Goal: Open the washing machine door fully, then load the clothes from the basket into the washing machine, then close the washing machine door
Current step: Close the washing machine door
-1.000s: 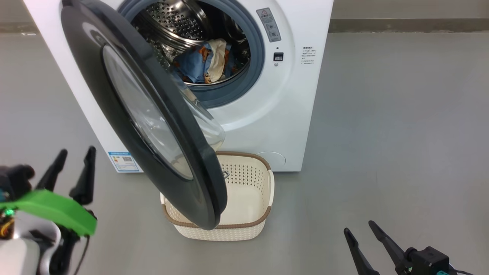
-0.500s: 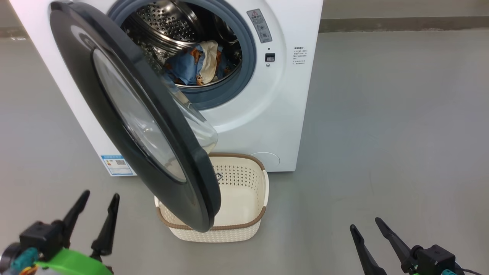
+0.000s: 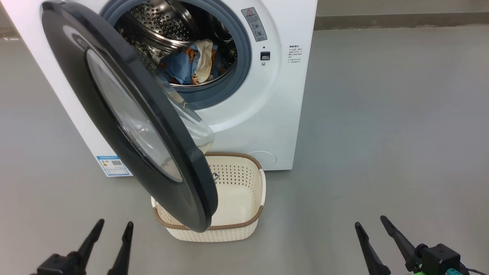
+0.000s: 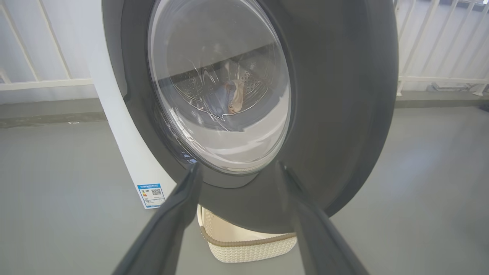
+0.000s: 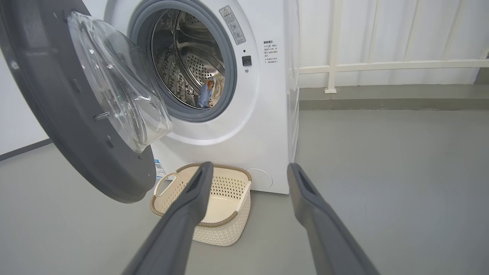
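Holding the left gripper (image 3: 114, 223) low at the lower left of the head view, jaws parted and gripping nothing, long dark fingers (image 3: 89, 240) pointing up and leaning slightly right. Holding the right gripper (image 3: 369, 221) low at the lower right, jaws likewise apart and empty, leaning up and to the left, black wrist block (image 3: 435, 256) showing at the bottom edge. Spreading wide in the wrist views too, left gripper (image 4: 238, 165) and right gripper (image 5: 250, 165) touching nothing.

clothes (image 3: 189, 63) in drum (image 3: 160, 23) — basket (image 3: 244, 179) below
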You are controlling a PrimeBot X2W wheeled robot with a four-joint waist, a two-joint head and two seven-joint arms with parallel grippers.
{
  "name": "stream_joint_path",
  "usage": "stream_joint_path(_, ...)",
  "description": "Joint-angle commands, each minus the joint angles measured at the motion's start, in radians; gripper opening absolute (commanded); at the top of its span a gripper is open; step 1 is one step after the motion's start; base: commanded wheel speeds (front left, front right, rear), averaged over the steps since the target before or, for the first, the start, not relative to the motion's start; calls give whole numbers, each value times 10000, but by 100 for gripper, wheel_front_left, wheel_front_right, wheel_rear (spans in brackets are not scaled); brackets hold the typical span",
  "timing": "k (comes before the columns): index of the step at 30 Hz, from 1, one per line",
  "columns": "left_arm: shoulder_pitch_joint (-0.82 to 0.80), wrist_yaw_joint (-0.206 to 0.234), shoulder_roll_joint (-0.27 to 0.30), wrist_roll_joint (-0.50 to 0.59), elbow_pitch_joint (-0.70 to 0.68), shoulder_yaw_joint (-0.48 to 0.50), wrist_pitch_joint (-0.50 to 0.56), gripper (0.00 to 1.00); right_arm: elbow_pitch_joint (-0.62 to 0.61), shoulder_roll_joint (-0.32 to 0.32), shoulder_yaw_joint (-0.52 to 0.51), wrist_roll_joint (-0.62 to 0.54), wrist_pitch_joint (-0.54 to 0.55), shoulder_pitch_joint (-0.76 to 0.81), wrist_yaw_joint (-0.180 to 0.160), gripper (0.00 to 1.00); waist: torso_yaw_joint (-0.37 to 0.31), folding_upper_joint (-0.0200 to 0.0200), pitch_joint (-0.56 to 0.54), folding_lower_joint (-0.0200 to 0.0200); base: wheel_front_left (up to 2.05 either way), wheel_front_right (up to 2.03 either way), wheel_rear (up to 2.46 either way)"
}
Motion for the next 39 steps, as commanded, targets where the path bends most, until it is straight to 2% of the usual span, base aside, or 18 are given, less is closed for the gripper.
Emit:
stream_joint_path(1, -196, -53, 40, 96, -316, 502, -104, 100, -258, -63, 150, -58, -49, -209, 16, 100, 3, 0, -3, 0, 0, 0, 0)
stream_joint_path(10, 217, -168, -743, 611, -364, 1151, -105, 100, -160, 11, 1, -123, -49, -175, 16, 100, -115, 0, -110, 0, 0, 0, 0)
stream_joint_path(29, 726, -185, -974, 693, -670, 1843, -106, 100, 228, 319, -820, -580, -49, 38, 16, 100, -336, 0, -152, 0, 0, 0, 0)
stream_joint_path(30, 725, -185, -979, 688, -668, 1850, -106, 100, 261, 336, -833, -592, -49, 30, 16, 97, -341, 0, -152, 0, 0, 0, 0)
stream_joint_path(32, 733, -185, -989, 675, -673, 1855, -106, 100, 307, 365, -839, -635, -49, 18, 16, 42, -351, 0, -146, 0, 0, 0, 0)
stream_joint_path(33, 734, -185, -993, 669, -677, 1850, -106, 100, 337, 358, -834, -658, -49, 4, 16, 27, -352, 0, -142, 0, 0, 0, 0)
stream_joint_path(34, 734, -185, -995, 663, -680, 1841, -106, 100, 359, 352, -823, -671, -49, -13, 16, 6, -353, 0, -139, 0, 0, 0, 0)
stream_joint_path(35, 733, -185, -995, 657, -683, 1835, -106, 100, 374, 347, -812, -674, -49, -29, 16, 0, -353, 0, -139, 0, 0, 0, 0)
stream_joint_path(39, 732, -185, -1002, 661, -694, 1853, -106, 100, 425, 315, -741, -652, -49, -94, 16, 0, -356, 0, -140, 0, 0, 0, 0)
